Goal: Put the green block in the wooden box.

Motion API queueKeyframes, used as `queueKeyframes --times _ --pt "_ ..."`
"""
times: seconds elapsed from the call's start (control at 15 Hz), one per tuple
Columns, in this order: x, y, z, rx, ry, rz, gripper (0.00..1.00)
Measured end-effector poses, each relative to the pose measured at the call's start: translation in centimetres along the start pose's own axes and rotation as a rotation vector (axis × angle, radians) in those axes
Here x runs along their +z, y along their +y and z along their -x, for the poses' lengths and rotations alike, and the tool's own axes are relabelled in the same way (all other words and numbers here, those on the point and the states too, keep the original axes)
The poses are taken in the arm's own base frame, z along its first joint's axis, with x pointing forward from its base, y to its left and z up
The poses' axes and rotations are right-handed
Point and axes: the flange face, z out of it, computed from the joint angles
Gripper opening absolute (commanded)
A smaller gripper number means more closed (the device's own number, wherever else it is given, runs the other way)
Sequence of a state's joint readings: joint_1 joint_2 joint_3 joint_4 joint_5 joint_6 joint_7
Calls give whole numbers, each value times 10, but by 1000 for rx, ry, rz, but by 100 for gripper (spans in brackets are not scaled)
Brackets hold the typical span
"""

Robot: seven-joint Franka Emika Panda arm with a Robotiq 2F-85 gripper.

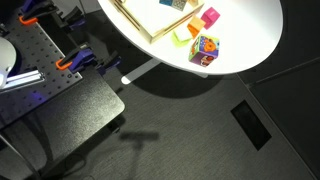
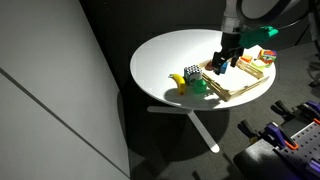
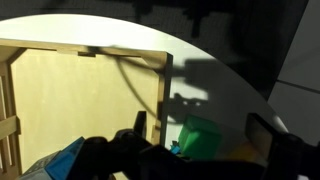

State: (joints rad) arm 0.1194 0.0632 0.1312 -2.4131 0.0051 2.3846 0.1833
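On the round white table [image 2: 160,60], near its edge, sits the wooden box [image 3: 80,100]: shallow, light wood, thin raised rim, pale inside.

Wrist view: the green block [image 3: 200,138] rests on the tabletop outside the box, just beside the rim and not in it. A blue item [image 3: 60,160] lies inside the box, partly hidden by the gripper body. The dark fingers [image 3: 268,140] stand at either side of the lower frame, jaws spread wide with nothing held. The green block shows in the gap between them; contact cannot be told.

In an exterior view the gripper [image 2: 222,66] points down over the box end nearest the loose blocks. The green block is low beside that end, with a yellow banana [image 2: 180,82] close against it and a blue and white cube [image 1: 205,48] nearby. A pink block [image 1: 210,17] sits on the table apart from the cube. The arm's shadow falls on the white tabletop.
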Motion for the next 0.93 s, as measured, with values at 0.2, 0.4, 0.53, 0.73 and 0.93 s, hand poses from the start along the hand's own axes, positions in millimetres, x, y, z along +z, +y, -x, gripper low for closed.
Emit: queueKeyframes --times 0.2,0.4,0.53,0.73,0.93 --pt "19 -12 -7 -11 27 -11 100" --pt "33 -23 -13 -19 52 -21 100" --pt "40 -30 -18 -20 69 -23 100" --pt "49 -36 -28 -16 94 -15 100" --pt "56 -40 -38 -5 106 -2 100"
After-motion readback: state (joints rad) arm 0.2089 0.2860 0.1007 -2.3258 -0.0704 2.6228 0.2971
